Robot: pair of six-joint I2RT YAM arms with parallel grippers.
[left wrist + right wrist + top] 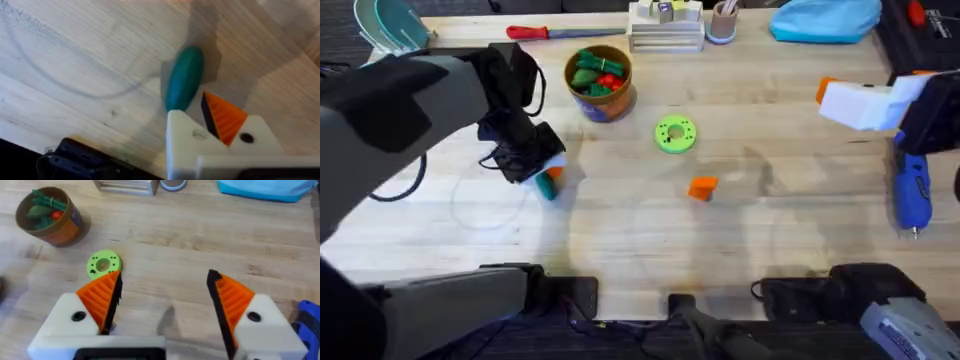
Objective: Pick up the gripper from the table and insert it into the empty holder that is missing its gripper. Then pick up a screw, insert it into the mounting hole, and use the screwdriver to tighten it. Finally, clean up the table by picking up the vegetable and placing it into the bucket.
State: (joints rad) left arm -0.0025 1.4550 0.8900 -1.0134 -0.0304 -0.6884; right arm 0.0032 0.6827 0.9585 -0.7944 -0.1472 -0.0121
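flanking the gripper (702, 187): green disc (675, 134), screwdriver (910, 192).

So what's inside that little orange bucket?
The bucket holds a heap of toy vegetables: several green pieces and a red one, seen in the overhead and right wrist views. Whatever lies under that top layer, and the bucket's floor, is covered.

Dark green vegetable (184, 77), bright orange gripper (702, 187), blue screwdriver (910, 195), tan-orange bucket (608, 101), light wooden table (620, 230).
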